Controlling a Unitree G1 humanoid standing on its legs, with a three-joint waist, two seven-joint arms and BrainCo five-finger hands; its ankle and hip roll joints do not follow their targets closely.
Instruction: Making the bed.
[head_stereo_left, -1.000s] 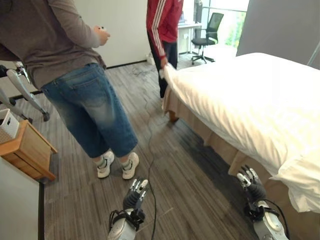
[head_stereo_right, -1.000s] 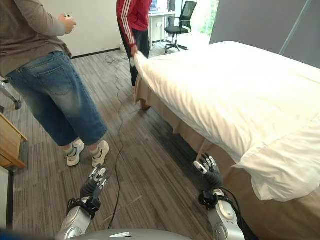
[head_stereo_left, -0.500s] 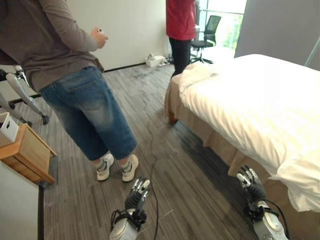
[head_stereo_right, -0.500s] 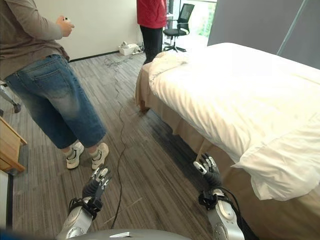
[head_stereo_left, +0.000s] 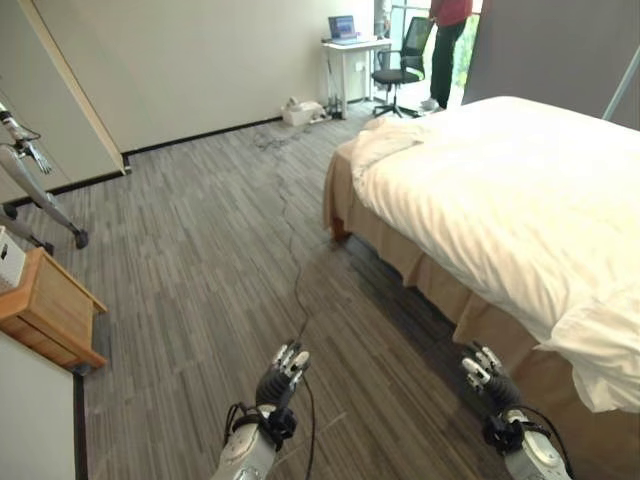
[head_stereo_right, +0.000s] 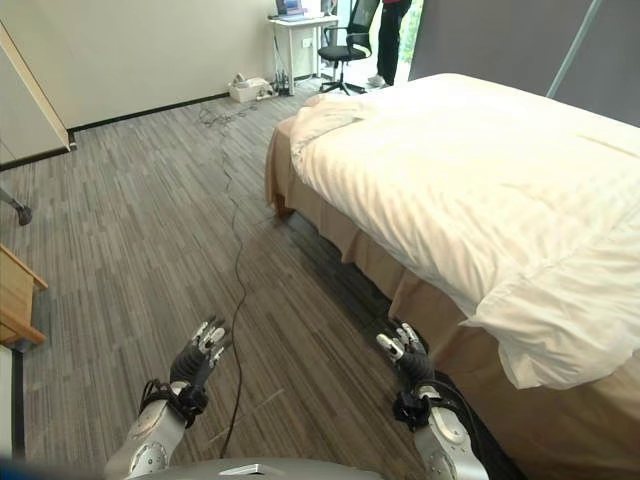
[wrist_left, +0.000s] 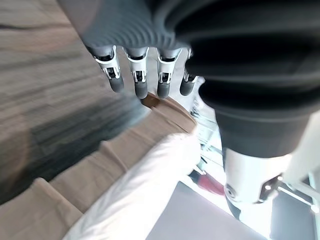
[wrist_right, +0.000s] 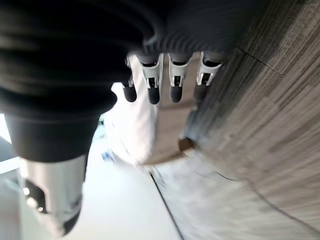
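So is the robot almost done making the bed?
Not yet. The white duvet lies spread over the bed, but its far corner is bunched up. The left hand and right hand hang open above the floor, holding nothing. Straightening that corner looks left.

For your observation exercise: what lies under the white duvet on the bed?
Below the white duvet a tan bed skirt hangs to the wooden floor. The mattress and frame are covered, so they cannot be seen.

Bed (head_stereo_left: 440, 270), white duvet (head_stereo_left: 510, 200) on top (far corner rumpled)
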